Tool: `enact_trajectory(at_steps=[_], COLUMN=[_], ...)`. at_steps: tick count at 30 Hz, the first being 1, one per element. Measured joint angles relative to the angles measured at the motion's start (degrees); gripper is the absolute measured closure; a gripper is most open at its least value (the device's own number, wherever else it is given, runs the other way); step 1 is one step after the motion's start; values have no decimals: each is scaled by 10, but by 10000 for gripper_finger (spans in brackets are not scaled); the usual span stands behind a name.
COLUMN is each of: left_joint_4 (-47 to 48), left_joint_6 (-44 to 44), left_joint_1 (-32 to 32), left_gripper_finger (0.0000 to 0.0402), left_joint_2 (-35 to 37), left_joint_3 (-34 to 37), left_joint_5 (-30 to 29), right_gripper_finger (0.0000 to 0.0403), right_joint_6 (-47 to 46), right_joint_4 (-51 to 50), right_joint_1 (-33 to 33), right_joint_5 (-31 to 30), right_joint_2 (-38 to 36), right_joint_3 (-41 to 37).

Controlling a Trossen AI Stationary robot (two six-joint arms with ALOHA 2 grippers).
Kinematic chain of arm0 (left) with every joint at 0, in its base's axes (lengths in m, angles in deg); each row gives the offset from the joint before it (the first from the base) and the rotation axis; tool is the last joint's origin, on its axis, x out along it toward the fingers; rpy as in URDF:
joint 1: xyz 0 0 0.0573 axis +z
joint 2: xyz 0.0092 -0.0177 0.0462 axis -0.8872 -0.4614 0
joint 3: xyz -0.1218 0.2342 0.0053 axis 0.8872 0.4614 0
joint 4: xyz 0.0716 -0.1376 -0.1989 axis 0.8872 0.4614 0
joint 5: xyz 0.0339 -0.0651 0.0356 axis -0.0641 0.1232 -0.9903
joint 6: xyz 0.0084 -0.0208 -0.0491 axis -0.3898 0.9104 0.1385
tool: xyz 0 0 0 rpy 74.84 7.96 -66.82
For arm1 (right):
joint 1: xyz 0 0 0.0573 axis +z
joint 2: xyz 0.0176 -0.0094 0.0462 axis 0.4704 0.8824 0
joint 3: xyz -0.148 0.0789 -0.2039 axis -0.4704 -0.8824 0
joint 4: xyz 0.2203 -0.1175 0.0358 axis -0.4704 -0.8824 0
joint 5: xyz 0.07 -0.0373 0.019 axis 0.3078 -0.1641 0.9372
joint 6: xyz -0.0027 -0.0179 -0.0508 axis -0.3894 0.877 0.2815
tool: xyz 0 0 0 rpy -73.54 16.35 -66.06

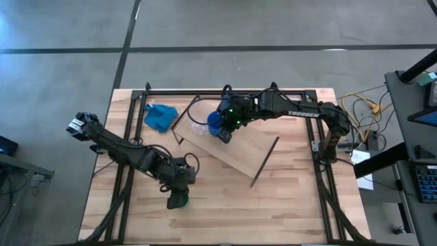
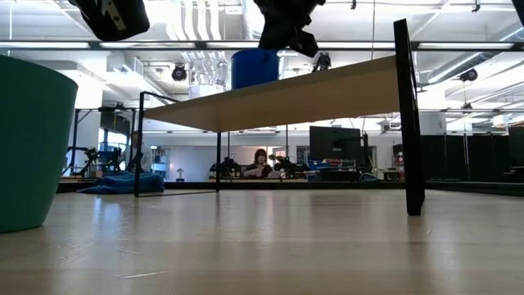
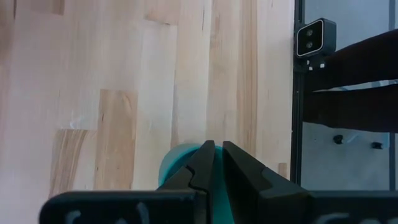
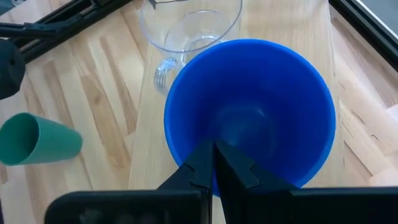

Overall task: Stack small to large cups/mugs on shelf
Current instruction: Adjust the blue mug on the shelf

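Right wrist view tells me most: I have the right gripper (image 4: 214, 163) pinching the near wall of the blue mug (image 4: 249, 112), one finger inside the rim and one outside, jaws nearly closed on that thin wall. I judge a rim pinch suits it because the mug is too wide to span. The mug stands upright on the shelf (image 4: 298, 37), just beside the clear glass cup (image 4: 189, 28), which is also on the plank, so the two sit in a row there.

From the high view the shelf (image 1: 239, 154) lies at an angle across the desk (image 1: 293, 212), and the right gripper (image 1: 224, 131) is over its end nearest the blue cloth (image 1: 160, 117).

My left gripper (image 1: 179, 198) is low over the front of the desk, on the green cup (image 1: 179, 200). Its wrist view shows the jaws almost together across the green cup (image 3: 180, 163), apparently pinching its wall the same way. That cup is not yet on the shelf; it is well apart from the plank. I read it as next to go up, beside the mug.
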Motion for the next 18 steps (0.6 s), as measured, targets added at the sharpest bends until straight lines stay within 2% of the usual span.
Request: enact_trajectory(at_steps=[12, 18], left_joint_4=[0, 0], left_joint_6=[0, 0], left_joint_1=[0, 0], left_gripper_finger=[386, 386], left_joint_2=[0, 0], left_joint_3=[0, 0], left_joint_5=[0, 0], right_gripper_finger=[394, 394], right_joint_6=[0, 10], right_joint_4=[-72, -71], right_joint_1=[1, 1], right_joint_5=[-2, -2], right_joint_2=[0, 0], right_joint_3=[0, 1])
